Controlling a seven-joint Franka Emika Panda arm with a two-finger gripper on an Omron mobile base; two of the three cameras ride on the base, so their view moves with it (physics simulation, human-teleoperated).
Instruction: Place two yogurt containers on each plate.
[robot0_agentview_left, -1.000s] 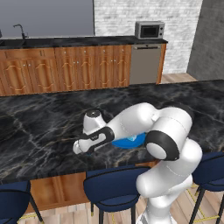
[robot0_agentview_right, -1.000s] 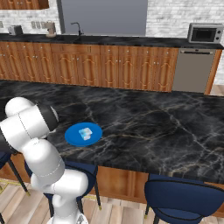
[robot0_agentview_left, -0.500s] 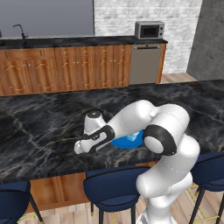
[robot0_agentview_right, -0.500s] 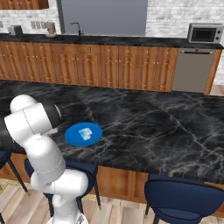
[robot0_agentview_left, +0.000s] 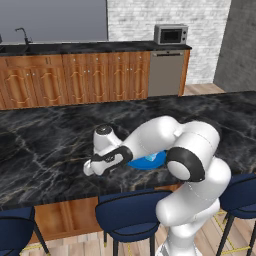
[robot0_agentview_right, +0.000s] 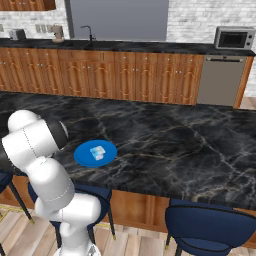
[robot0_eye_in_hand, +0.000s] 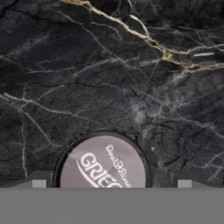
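My gripper (robot0_eye_in_hand: 111, 183) points down at the black marble counter and is open, its fingertips (robot0_eye_in_hand: 38, 183) standing wide on either side of a yogurt container (robot0_eye_in_hand: 103, 168). That container shows its round pale lid with printed lettering, low in the hand view. In the left base view the gripper (robot0_agentview_left: 92, 169) hangs low over the counter, left of the blue plate (robot0_agentview_left: 159, 161), which my forearm partly covers. The blue plate (robot0_agentview_right: 82, 156) holds what look like two pale yogurt containers (robot0_agentview_right: 98, 152) close together.
Blue stools (robot0_agentview_left: 131, 216) stand along the counter's near edge (robot0_agentview_right: 165, 192). Across the aisle runs a wall of wooden cabinets (robot0_agentview_right: 130, 75) with a sink (robot0_agentview_right: 87, 37), a dishwasher (robot0_agentview_right: 220, 80) and a microwave (robot0_agentview_right: 234, 37).
The hand has stayed over nearly the same spot of counter with its jaws wide. Only the arm's elbow and shoulder have shifted a little.
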